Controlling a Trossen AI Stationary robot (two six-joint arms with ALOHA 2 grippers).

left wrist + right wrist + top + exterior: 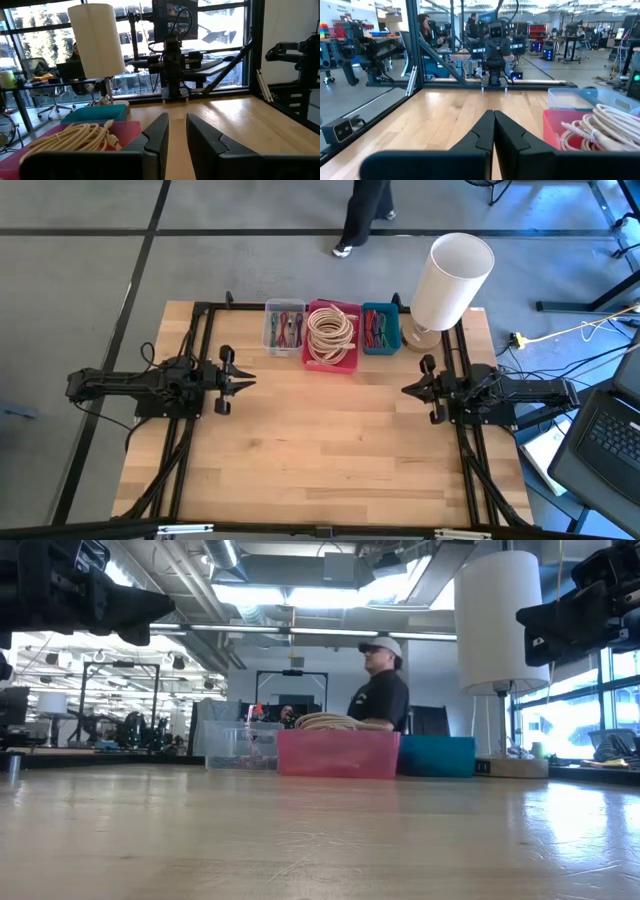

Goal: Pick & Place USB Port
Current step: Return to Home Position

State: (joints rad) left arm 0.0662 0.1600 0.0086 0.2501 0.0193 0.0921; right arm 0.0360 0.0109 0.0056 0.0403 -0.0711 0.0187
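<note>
In the high view, the white USB cable (330, 330) lies coiled in several loops inside the red bin (330, 367), at the upper centre of the frame by the far edge of the table (330, 450). It is well apart from both arms.

The left end effector (250, 381) hangs at the middle left of the frame, pointing right. The cable is up and to the right of its tips. In the left wrist view its two fingers stand slightly parted, released, with bare table showing through the narrow gap and nothing between them.

The right end effector (405, 390) hangs at the middle right, pointing left, and the cable is up and to the left of it. In the right wrist view its fingers are pressed together, clenched on nothing.

Three bins stand side by side in a row:
- The clear bin (285, 351), left of the red one, holds a bundle of coloured cables (286, 328).
- The red bin in the middle holds only the pale coils, which rise above its rim in the low view.
- The teal bin (381, 350), to the right, holds more coloured cables (379, 326).

A lamp (453, 278) with a white shade stands just right of the teal bin. A person (385, 690) stands behind the bins in the low view.
</note>
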